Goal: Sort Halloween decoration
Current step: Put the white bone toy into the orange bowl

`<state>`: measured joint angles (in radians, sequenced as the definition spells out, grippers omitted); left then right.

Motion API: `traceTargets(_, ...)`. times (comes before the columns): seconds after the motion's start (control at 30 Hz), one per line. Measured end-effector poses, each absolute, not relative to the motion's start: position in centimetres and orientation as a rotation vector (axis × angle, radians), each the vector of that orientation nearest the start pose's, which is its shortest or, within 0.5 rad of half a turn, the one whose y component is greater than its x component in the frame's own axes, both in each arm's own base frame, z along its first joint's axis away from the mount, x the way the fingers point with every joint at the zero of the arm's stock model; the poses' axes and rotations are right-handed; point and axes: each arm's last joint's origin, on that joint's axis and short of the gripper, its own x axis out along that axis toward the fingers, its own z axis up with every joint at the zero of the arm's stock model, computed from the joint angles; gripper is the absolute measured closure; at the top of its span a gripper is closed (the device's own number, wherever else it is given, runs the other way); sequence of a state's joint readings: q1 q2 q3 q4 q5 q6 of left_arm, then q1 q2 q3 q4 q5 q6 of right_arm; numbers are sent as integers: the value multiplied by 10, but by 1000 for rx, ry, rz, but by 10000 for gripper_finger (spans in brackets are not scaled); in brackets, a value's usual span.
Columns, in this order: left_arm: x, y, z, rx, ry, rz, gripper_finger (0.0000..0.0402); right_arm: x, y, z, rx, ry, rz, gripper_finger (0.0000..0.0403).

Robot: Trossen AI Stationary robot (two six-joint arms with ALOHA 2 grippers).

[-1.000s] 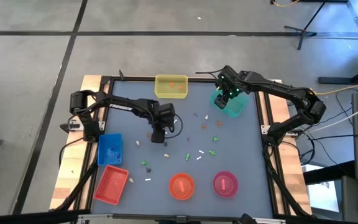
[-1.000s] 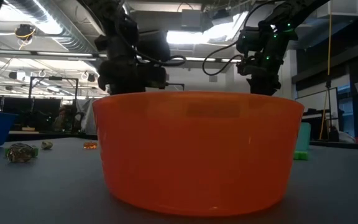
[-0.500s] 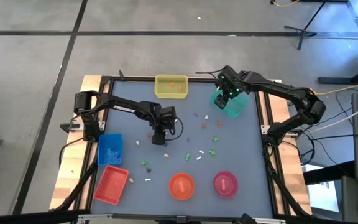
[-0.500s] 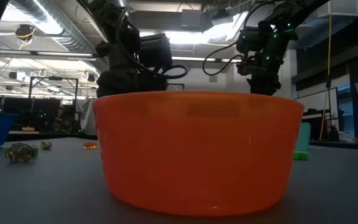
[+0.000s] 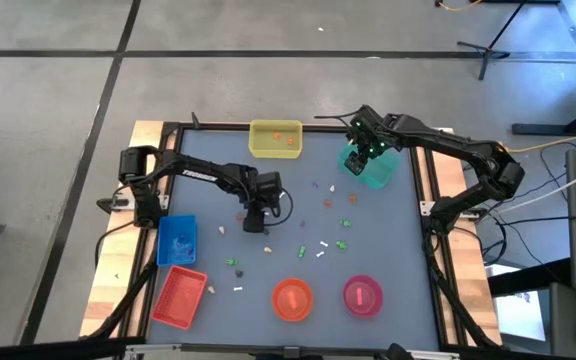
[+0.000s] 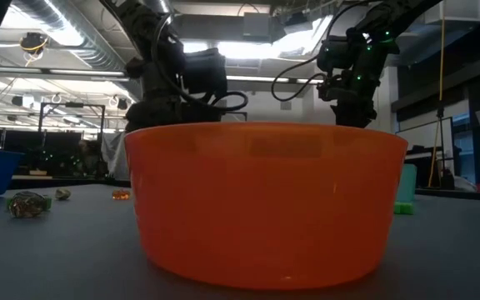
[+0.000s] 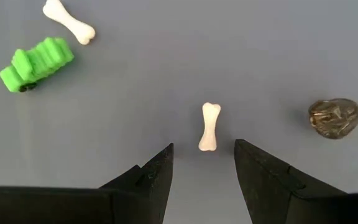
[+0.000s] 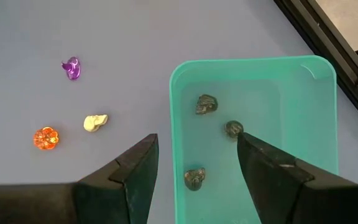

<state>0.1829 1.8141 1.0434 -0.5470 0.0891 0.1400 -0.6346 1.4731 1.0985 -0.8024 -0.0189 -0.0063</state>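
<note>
The Halloween decoration lies scattered over the grey table [image 5: 298, 215] as tiny trinkets. My left gripper [image 5: 254, 224] points down, open, at the table's middle left. In its wrist view, a small white bone [image 7: 209, 127] lies flat just ahead of the gap between the fingertips [image 7: 204, 148], untouched. A green piece [image 7: 35, 62], a second bone [image 7: 69, 20] and a dark grey skull [image 7: 334, 118] lie around it. My right gripper [image 5: 366, 152] hangs open above the teal tray [image 8: 253, 99], which holds three dark skulls [image 8: 207, 104].
A yellow tray [image 5: 275, 138] stands at the far edge. A blue tray [image 5: 177, 240] and a red tray [image 5: 180, 296] are at the left. An orange bowl [image 5: 292, 299] and a pink bowl [image 5: 362, 295] sit at the near edge. Purple [image 8: 72, 68], beige [image 8: 95, 122] and orange [image 8: 45, 138] trinkets lie beside the teal tray.
</note>
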Motion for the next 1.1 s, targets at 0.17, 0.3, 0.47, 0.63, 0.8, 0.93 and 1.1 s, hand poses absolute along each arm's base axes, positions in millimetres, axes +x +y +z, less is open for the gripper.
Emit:
traceTargets(0.17, 323, 57, 138, -54, 1277, -9, 247, 227, -166, 243, 378, 1132, -538, 185)
traceTargets(0.3, 323, 57, 136, -56, 1283, -11, 247, 227, -166, 243, 378, 1132, -538, 185)
traceTargets(0.47, 324, 57, 130, -64, 1302, -19, 265, 227, -166, 243, 378, 1132, -538, 185)
traceTargets(0.63, 324, 57, 129, -64, 1305, -18, 290, 227, -166, 243, 378, 1132, -538, 185)
traceTargets(0.8, 324, 57, 128, -64, 1308, -17, 314, 227, -166, 243, 378, 1132, -538, 185)
traceTargets(0.93, 324, 57, 129, -65, 1309, -18, 333, 227, -166, 243, 378, 1132, -538, 185)
traceTargets(1.1, 322, 56, 133, -73, 1312, -17, 357, 227, -166, 243, 378, 1132, -538, 185)
